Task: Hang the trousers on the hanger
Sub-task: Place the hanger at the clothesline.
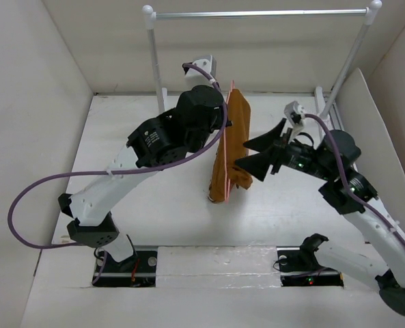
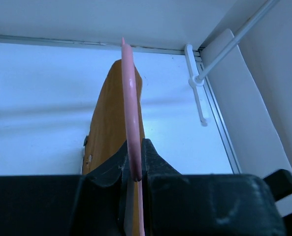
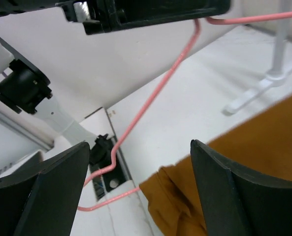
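The rust-brown trousers (image 1: 235, 143) hang draped over the thin pink hanger (image 1: 225, 171), held up over the middle of the table. My left gripper (image 1: 224, 124) is shut on the hanger's wire near its top. In the left wrist view the hanger (image 2: 131, 113) runs up from between the black fingers of the left gripper (image 2: 134, 164), with the trousers (image 2: 106, 128) behind it. My right gripper (image 1: 259, 155) stands open just right of the cloth. In the right wrist view the right gripper (image 3: 140, 145) has its fingers wide apart, framing the hanger (image 3: 150, 98) and the trousers (image 3: 185, 196), gripping neither.
A silver rail (image 1: 257, 13) on white posts (image 1: 156, 61) spans the back of the table. Its right post foot (image 2: 195, 81) stands near the back right corner. White walls enclose the table on three sides. The arm bases sit at the near edge.
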Available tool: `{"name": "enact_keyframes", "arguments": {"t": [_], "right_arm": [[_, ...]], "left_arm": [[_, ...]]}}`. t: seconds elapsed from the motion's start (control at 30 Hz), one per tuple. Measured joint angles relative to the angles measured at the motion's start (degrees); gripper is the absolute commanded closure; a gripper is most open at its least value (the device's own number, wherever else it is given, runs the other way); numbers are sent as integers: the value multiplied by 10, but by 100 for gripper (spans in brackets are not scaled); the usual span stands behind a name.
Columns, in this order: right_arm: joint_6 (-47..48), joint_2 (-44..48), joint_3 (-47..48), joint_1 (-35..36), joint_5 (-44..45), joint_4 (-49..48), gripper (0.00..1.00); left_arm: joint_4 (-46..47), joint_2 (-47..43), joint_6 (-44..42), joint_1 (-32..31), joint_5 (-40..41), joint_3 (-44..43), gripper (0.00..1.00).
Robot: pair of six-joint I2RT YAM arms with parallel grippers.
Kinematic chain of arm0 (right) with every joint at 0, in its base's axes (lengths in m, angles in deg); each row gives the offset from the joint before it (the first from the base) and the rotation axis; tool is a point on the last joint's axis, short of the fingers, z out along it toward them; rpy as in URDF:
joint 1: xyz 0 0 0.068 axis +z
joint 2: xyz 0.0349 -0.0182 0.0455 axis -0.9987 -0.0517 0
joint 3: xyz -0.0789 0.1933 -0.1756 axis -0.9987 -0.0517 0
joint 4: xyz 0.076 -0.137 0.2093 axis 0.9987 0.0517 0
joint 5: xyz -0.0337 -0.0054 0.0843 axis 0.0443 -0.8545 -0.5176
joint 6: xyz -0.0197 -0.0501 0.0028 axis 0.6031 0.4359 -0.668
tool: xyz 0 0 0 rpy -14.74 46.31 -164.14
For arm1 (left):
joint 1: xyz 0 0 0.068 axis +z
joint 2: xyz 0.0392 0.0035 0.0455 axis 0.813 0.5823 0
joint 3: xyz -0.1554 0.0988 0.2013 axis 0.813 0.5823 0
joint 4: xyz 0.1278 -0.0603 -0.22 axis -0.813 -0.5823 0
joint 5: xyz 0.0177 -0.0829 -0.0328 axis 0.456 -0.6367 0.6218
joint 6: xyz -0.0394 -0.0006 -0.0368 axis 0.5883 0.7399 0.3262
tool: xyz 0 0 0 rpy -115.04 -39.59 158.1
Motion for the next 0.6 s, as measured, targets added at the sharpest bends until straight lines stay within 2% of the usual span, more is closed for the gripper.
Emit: {"name": "enact_keyframes", "arguments": {"t": [0.13,0.23,0.27,0.33,0.37,0.4,0.47,0.53,0.57,0.6], "right_arm": [[-39,-54,-15,66,28,-65,13],[-50,-83,-17,98,51,-74,18],[-54,-89,-18,105,57,-76,28],[-64,-92,-25,118,66,-86,43],[-73,-91,-34,123,71,-98,67],[-75,-89,-42,127,75,-109,76],[-99,-86,-61,137,82,-139,84],[-113,-84,-75,146,91,-156,74],[-120,-84,-79,149,94,-164,55],[-128,-85,-82,149,98,-167,47]], "left_arm": [[0,10,-11,0,-11,0,100],[1,15,-15,-1,-21,2,100],[4,15,-17,-1,-24,4,100],[14,15,-23,-1,-25,9,100],[19,15,-25,-1,-25,11,100],[22,15,-28,-1,-26,13,100],[26,15,-30,0,-26,19,100],[33,15,-34,0,-26,24,100],[37,14,-35,0,-26,28,100],[40,14,-36,0,-26,30,100]]}}
